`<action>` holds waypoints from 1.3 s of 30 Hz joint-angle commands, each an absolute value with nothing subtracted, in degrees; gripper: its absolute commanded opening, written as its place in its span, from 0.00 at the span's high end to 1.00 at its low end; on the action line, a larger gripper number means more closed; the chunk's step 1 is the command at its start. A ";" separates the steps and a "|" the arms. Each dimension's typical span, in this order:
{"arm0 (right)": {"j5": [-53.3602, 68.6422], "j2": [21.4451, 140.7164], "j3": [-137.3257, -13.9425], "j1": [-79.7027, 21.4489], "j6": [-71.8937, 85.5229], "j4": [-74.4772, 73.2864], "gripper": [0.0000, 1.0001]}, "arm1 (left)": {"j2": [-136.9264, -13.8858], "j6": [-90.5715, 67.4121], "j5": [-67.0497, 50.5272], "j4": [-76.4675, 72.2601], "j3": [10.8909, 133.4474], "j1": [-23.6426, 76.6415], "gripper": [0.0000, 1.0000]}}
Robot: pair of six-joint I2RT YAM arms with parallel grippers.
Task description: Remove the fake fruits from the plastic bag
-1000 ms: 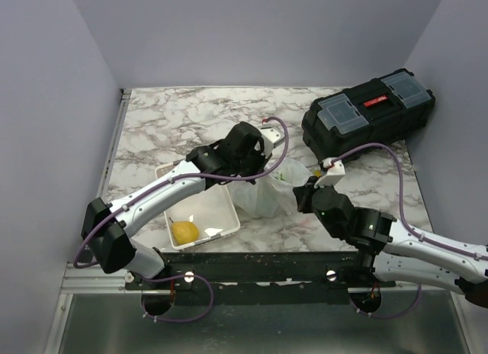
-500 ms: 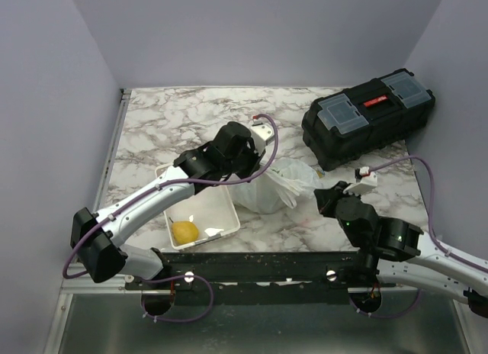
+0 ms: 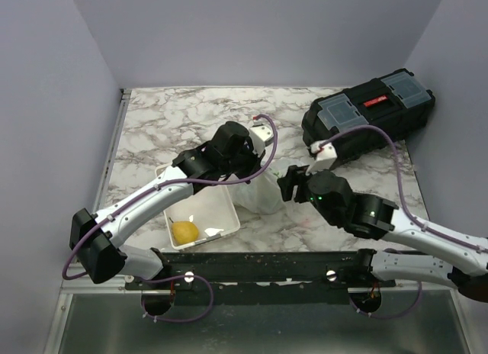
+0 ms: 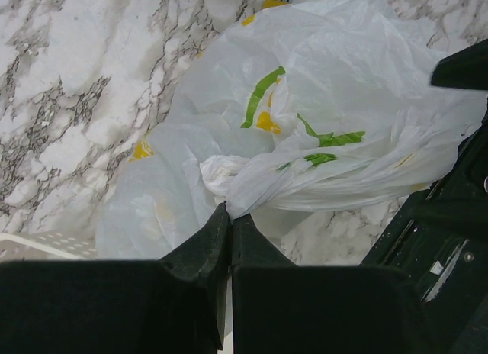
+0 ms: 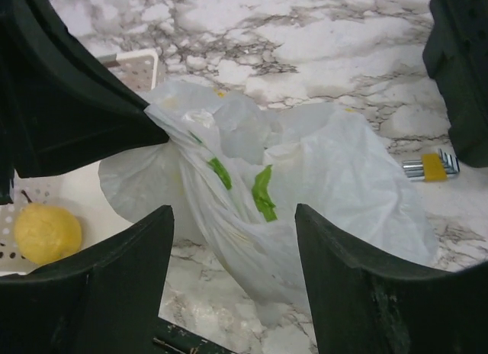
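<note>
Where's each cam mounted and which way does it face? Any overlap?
Top external: above and behind the robot, looking down on the table; left arm and right arm show.
Left wrist: on the left arm, looking along the left gripper, pinched on the plastic bag.
Right wrist: looking past the open right gripper at the bag.
Shared: all three show the bag; the right wrist also sees the left gripper.

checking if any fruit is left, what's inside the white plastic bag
No fruit shows in the bag. The crinkly white plastic bag is bunched in the left claw, its folds covering the inside; only green and yellow marks show.
</note>
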State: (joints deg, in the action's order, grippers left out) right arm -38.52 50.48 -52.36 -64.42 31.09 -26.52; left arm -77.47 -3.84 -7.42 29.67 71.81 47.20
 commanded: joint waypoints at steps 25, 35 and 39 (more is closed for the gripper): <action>-52.85 45.99 -43.45 -64.51 35.55 -27.82 0.66 | -74.47 -4.61 -0.88 27.70 69.95 46.77 1.00; -51.21 28.54 -38.37 -64.54 42.63 -32.00 0.97 | -72.53 -6.05 -4.00 24.99 68.55 45.77 1.00; -49.19 27.74 -38.15 -64.56 41.75 -31.80 0.99 | -71.80 -5.92 -9.53 23.58 68.09 45.37 1.00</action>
State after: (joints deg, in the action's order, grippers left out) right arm -50.11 28.25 -39.13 -64.45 40.56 -29.95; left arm -73.93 -5.72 -4.47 26.44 68.93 46.17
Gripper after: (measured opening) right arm 0.016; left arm 0.008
